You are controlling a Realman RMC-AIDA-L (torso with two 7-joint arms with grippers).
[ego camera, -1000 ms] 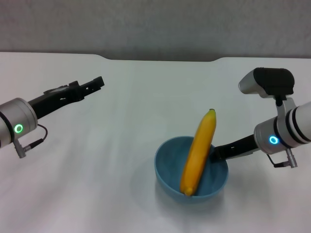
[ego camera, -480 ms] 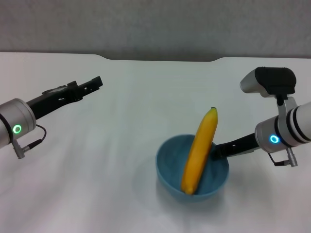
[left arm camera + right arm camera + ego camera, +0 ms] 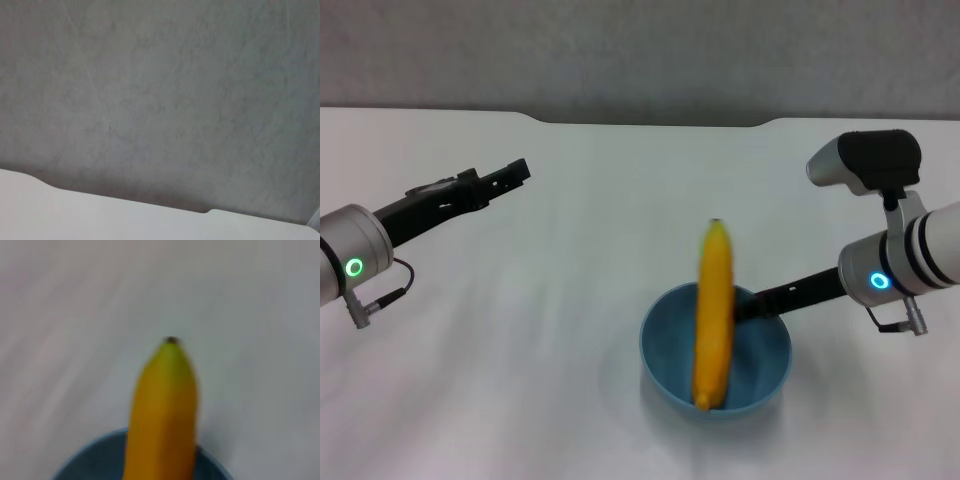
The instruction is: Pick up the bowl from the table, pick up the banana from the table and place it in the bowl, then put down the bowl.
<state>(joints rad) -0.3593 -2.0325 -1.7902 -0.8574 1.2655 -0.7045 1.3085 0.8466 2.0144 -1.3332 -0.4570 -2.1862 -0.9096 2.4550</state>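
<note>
The light-blue bowl rests on the white table, right of centre. The yellow banana stands steeply in it, its lower end on the bowl's floor and its stem tip above the far rim. In the right wrist view the banana rises out of the bowl. My right gripper reaches over the bowl's right rim, one dark finger lying by the banana, and looks open. My left gripper hangs above the table at the left, away from both.
The table's far edge has a shallow notch, with a grey wall behind it. The left wrist view shows only that wall and the table's far edge.
The banana's top has swung left to stand almost upright. The bowl has stayed put. My right arm has lifted a little. The left arm has barely moved.
</note>
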